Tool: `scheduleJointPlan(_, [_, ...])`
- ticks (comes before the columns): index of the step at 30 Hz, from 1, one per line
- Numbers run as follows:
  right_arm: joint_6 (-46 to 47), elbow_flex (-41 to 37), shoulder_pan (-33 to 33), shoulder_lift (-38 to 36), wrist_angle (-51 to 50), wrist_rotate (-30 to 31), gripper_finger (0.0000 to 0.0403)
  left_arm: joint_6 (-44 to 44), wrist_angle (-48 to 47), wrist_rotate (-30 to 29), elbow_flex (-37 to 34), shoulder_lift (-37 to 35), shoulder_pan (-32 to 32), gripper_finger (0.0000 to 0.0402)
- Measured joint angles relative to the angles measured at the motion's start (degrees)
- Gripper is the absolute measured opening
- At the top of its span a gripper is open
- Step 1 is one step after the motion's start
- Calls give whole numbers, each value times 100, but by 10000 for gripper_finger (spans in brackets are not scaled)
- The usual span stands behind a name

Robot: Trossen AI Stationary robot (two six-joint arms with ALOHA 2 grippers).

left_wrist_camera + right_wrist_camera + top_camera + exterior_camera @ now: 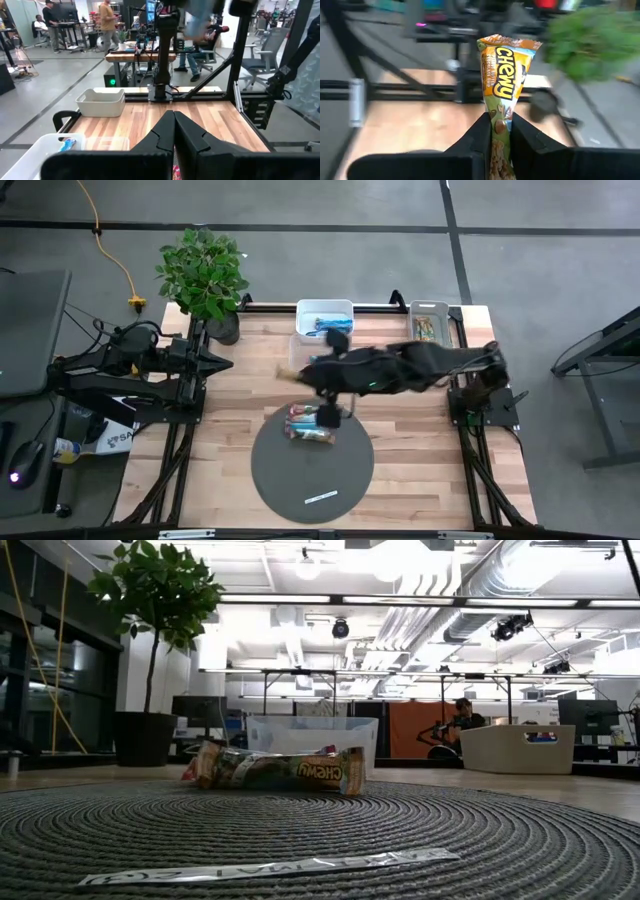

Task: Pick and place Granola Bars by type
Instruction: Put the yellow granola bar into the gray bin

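Observation:
My right gripper (498,117) reaches across the middle of the table (230,440), pointing toward its left side, and is shut on a tan-and-green granola bar (506,70). In the high view the gripper (302,371) is above the wood, with the bar's end (286,372) sticking out past it. More bars (310,426) lie in a small pile on the round grey mat (300,475). In the low view a tan-and-green one (290,770) lies in front and a red one (190,773) behind. My left gripper (174,116) is shut and parked at the left edge (228,363). My right gripper pinches the tan-and-green bar between its two fingers at one end (498,131) of the wrapper. The fingers (481,131) lie roughly level, coming from the table's right. The bar runs on along them, and its free end (510,45) sticks out past the fingertips. It is lifted clear of the table.
A white bin (325,315) with blue bars stands at the far edge, with a clear bin (308,348) in front of it and a bin (430,325) with tan-and-green bars to the right. A potted plant (205,275) stands at the far left corner. A thin white strip (322,498) lies on the mat.

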Motion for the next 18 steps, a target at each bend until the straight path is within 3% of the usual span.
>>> scheduleJointPlan(10, [968, 0, -271, -880, -2321, 2713, 40, 2, 2, 0, 0, -2, 0, 1])
scheduleJointPlan(16, [2490, -26, -1041, -1100, -4189, 3235, 37, 2, 0, 1, -1, -1, 0, 1])
scheduleJointPlan(18, [2547, -132, -1406, -1160, -4102, 3153, 35, 2, 0, 2, 0, 0, 0, 1])
